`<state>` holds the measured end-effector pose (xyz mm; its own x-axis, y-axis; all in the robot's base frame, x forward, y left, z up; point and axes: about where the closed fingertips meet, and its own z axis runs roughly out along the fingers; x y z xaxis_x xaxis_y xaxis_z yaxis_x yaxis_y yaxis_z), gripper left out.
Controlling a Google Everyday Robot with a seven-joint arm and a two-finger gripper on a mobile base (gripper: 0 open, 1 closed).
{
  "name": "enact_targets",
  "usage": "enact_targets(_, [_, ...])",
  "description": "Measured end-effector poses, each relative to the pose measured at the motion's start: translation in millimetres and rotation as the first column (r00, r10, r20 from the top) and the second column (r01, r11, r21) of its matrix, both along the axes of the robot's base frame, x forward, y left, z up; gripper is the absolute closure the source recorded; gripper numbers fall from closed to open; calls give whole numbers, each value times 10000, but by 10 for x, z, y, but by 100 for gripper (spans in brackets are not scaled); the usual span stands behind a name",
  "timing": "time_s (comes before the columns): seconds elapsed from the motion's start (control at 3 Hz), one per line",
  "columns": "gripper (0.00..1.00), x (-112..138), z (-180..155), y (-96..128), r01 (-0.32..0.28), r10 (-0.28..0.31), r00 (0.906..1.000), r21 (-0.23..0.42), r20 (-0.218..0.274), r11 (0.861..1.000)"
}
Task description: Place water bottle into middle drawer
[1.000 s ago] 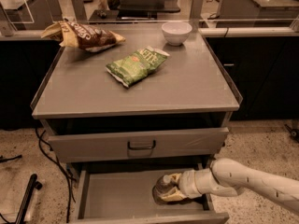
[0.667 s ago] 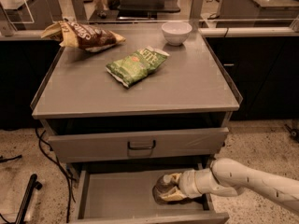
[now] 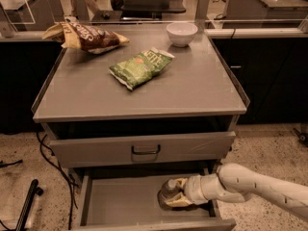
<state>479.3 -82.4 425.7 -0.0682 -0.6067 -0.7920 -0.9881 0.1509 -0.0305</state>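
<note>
A grey metal cabinet stands on a speckled stone floor, and its flat top serves as the counter, a matte grey sheet with a low raised lip along its edges. A brown chip bag lies at the counter's far left corner. A green chip bag lies near the middle, slanted toward the far right. A white bowl sits upright at the far edge, right of centre and well apart from both bags. Under the counter, a closed drawer front carries a black loop handle. Below it the middle drawer is pulled out toward the camera, showing a bare grey floor and low side walls. A white arm reaches in from the lower right, and its gripper is inside the drawer near the right wall. The jaws are opening around the water bottle, one pale pad on its far side and one on its near side. The bottle sits low over the right part of the drawer floor, but whether it rests on the floor cannot be told. Black cables trail down at the cabinet's left side, and a dark bar lies on the floor at the lower left. Dark cabinets and other workbenches fill the dim room behind and on both sides.
</note>
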Motion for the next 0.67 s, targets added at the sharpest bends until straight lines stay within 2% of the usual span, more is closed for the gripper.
enact_targets(0.33, [12, 0, 0, 0, -1, 1, 10000, 0, 0, 10000])
enact_targets(0.67, [0, -4, -3, 11, -18, 18, 10000, 10, -10, 10000])
